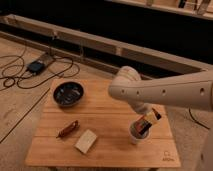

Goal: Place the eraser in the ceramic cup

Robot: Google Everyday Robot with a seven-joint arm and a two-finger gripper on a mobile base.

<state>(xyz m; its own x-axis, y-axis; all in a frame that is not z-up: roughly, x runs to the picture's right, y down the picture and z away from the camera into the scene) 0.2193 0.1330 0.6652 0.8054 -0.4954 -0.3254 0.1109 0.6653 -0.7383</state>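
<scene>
Pincer (145, 124): releasing the eraser (150, 119), right above the ceramic cup (137, 134) (near desk (107, 112) edge).
Advice: finish opening, let it drop into the cup.

On a wooden table (110, 150), the gripper (142, 126) hangs directly above the ceramic cup (137, 135) at right; bowl (68, 94) back left, wrapped bar (67, 129) and block (86, 141) front left.

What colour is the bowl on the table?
The bowl is dark, nearly black, seen in the camera view. The gripper is far right of it, over the ceramic cup.
</scene>
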